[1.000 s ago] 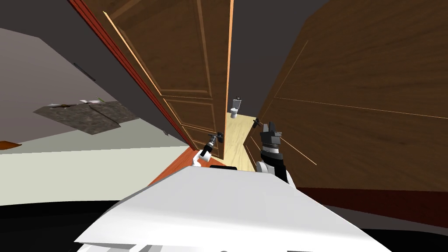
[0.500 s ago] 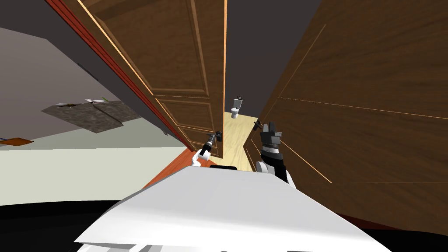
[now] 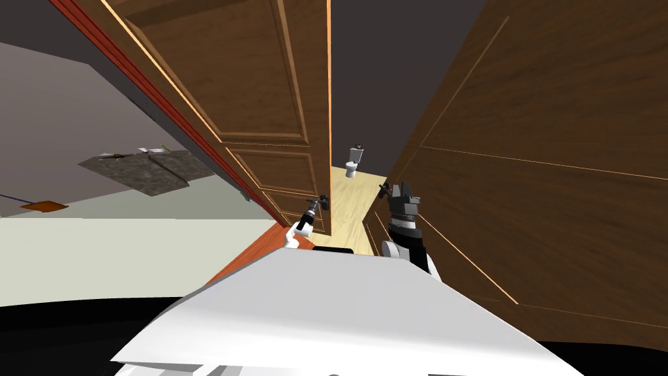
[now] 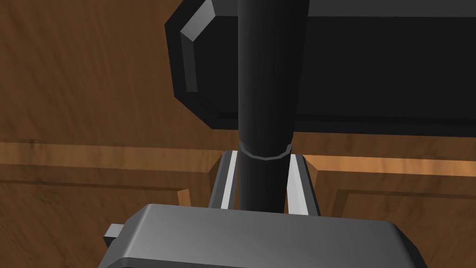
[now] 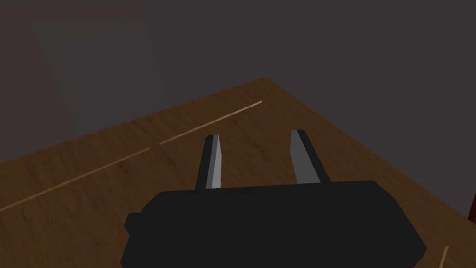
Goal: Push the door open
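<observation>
Left gripper [image 4: 264, 156] clenched on handle [image 4: 266, 83]; right gripper [image 5: 256, 136] released, idle.
The door [image 3: 261, 98] has swung wider than a second ago; pushing is progressing.

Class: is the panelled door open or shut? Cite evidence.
Partly open: past the door a gap shows pale floor and a toilet. The left pincer clamps its handle.

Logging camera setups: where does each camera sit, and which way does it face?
Head: on the head, facing steeply down and forward at the part-open door; both forearms show.
Left wrist: on the left hand; left gripper shut on the black handle.
Right wrist: on the right hand; open right gripper over brown wood.
Shared: head and left wrist show that handle.
</observation>
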